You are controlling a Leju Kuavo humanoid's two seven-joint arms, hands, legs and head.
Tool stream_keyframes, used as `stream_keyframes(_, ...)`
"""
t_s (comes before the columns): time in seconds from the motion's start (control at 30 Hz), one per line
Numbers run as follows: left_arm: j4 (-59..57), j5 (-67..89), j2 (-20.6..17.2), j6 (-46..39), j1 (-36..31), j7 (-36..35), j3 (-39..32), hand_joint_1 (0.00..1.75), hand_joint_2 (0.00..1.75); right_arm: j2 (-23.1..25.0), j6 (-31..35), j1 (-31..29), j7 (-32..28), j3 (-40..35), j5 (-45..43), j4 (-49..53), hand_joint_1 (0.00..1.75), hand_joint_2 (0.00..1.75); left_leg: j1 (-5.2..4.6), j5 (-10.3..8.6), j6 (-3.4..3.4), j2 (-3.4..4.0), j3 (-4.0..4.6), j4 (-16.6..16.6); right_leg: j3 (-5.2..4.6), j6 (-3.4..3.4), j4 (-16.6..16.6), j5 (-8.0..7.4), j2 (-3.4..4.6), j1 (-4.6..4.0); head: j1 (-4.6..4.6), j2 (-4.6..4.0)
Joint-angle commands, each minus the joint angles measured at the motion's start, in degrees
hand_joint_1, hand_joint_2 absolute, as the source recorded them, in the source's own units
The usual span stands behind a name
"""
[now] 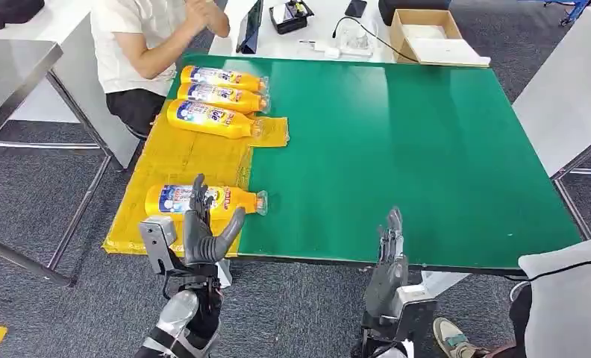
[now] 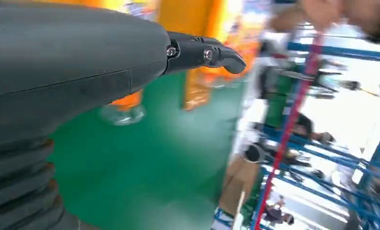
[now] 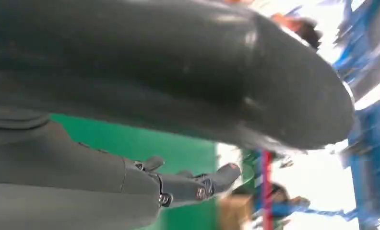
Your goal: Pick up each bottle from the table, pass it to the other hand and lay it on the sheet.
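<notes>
Lying on its side on the yellow sheet [image 1: 174, 156], just beyond the left hand [image 1: 203, 233]: nearest orange bottle [image 1: 203, 200]. Hovering with fingers spread, holding nothing. Likewise hanging empty, fingers straight: right hand [image 1: 388, 257].

The left robot hand [image 2: 82, 62] juts over the green bench [image 2: 145, 163], fingers apart and holding nothing. Beyond it lies an orange bottle [image 2: 125, 103], clear cap pointing right.

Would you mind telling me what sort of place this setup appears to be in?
Probably a lab or workshop: a green work table on grey carpet, a person seated beside it, and blue racks behind.
</notes>
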State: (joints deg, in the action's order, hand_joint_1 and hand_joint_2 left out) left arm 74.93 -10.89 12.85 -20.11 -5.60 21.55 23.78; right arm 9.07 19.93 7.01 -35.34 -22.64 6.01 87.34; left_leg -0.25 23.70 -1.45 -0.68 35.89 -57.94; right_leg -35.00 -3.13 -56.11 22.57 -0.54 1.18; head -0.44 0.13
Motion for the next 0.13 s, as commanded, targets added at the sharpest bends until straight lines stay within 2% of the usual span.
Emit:
stream_keyframes(0.03, 2.25, -9.02, -4.66, 7.84, 1.50, -0.42, 7.47, 0.00, 1.75, -3.32, -2.53, -1.99, 3.30, -2.64, -7.36, -0.83, 0.00, 0.00, 0.04, 0.11, 0.08, 0.16, -0.24, 0.05, 0.19, 0.11, 0.05, 0.07, 0.12, -0.04, 0.00, 0.00)
stream_keyframes(0.07, 3.28, -10.82, -4.65, 10.47, 1.90, 0.38, 7.49, 0.00, 1.75, -4.03, -3.52, -2.45, 2.83, -2.24, -6.70, -0.56, 0.00, 1.75, 0.11, 0.31, 0.16, 0.27, -0.55, 0.01, 0.48, 0.23, 0.04, 0.22, 0.22, -0.13, 0.02, 0.00)
stream_keyframes(0.1, 4.13, -20.82, -4.45, 20.07, 2.68, -3.13, 6.17, 0.00, 1.75, -2.66, -2.95, -2.55, 0.19, 0.29, -5.45, 0.31, 0.00, 1.75, 0.06, 0.13, 0.09, 0.15, -0.28, 0.04, 0.27, 0.13, 0.08, 0.08, 0.11, -0.07, 0.02, 0.00)
stream_keyframes(0.13, 5.56, -23.24, -4.28, 22.05, 4.25, -4.07, 5.32, 0.00, 1.75, -2.07, -3.88, -2.76, 0.05, 1.09, -4.81, 0.80, 0.00, 1.75, 0.03, 0.12, 0.08, 0.20, -0.21, 0.02, 0.16, 0.12, 0.04, 0.06, 0.16, -0.04, 0.00, 0.00)
